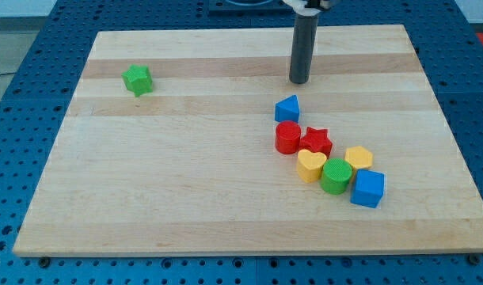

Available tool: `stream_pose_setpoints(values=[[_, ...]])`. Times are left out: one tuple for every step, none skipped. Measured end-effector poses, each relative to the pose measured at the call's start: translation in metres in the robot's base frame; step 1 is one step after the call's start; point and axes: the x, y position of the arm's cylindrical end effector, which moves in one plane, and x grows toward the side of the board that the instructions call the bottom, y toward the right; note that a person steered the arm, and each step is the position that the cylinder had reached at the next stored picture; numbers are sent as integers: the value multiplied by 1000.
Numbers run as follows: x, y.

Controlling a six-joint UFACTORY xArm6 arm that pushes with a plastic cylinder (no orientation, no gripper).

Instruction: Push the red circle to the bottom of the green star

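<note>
The red circle (pixel 287 136) sits right of the board's middle, touching the red star (pixel 316 142) on its right and just below the blue triangle (pixel 287 108). The green star (pixel 137 80) lies alone near the view's top left, far from the red circle. My tip (pixel 298 81) rests on the board above the blue triangle, up and slightly right of the red circle, touching no block.
A cluster lies below and right of the red circle: a yellow heart (pixel 310 165), a green circle (pixel 336 175), a yellow hexagon (pixel 359 157) and a blue cube (pixel 368 188). The wooden board (pixel 186 198) lies on a blue perforated table.
</note>
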Motion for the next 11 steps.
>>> stream_pose_setpoints(values=[[0,0],[13,0],[45,7],[53,39],[67,41],[94,35],[98,32],[98,32],[98,32],[98,32],[99,32]])
